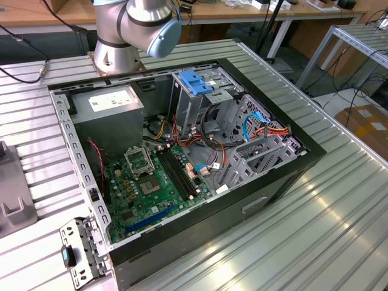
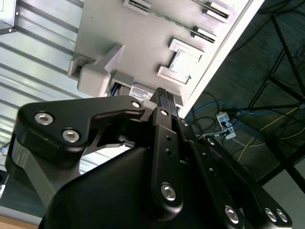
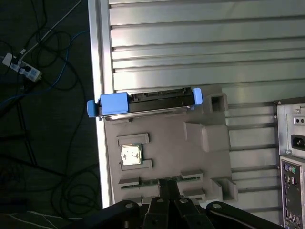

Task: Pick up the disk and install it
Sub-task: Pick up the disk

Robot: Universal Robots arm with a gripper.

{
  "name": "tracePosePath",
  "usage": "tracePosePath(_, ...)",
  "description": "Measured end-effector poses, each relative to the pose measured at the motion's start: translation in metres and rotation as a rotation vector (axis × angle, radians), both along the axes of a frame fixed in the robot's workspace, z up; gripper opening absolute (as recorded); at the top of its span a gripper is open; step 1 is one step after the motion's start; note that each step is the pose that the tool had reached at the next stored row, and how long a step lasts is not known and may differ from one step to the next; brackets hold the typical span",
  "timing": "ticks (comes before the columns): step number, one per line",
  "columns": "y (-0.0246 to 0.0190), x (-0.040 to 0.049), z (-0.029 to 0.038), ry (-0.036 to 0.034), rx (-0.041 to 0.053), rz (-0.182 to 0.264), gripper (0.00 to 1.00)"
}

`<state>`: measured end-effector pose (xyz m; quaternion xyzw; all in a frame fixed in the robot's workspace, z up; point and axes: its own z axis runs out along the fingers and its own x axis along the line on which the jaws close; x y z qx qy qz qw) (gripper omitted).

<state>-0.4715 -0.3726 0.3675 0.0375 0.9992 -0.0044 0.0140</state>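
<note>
Over the ribbed metal table point(image 3: 190, 47), one gripper point(image 3: 167, 183) points down above a single grey fixture tray point(image 3: 200, 157), its fingers pressed together on nothing. One processor chip point(image 3: 131, 155) sits in a tray pocket. Beyond it, one disk point(image 3: 147, 102) stands on edge at the tray's far end. Farther off, the arm point(image 1: 133, 30) rises behind one open computer case point(image 1: 200, 230).
</note>
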Motion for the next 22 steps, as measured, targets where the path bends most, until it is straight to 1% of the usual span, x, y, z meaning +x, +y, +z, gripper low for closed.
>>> tracePosePath(3,0.0000,0.0000,0.0000,0.0000,0.0000,0.003,0.10)
tracePosePath(4,0.0000,0.0000,0.0000,-0.0001,0.0000,0.013,0.10)
tracePosePath(8,0.0000,0.0000,0.0000,0.0000,0.0000,0.068,0.10)
tracePosePath(10,0.0000,0.0000,0.0000,0.0000,0.0000,0.088,0.10)
tracePosePath(11,0.0000,0.0000,0.0000,0.0000,0.0000,0.101,0.10)
tracePosePath(12,0.0000,0.0000,0.0000,0.0000,0.0000,0.124,0.10)
tracePosePath(14,0.0000,0.0000,0.0000,0.0000,0.0000,0.149,0.10)
tracePosePath(22,0.0000,0.0000,0.0000,-0.0001,0.0000,0.195,0.10)
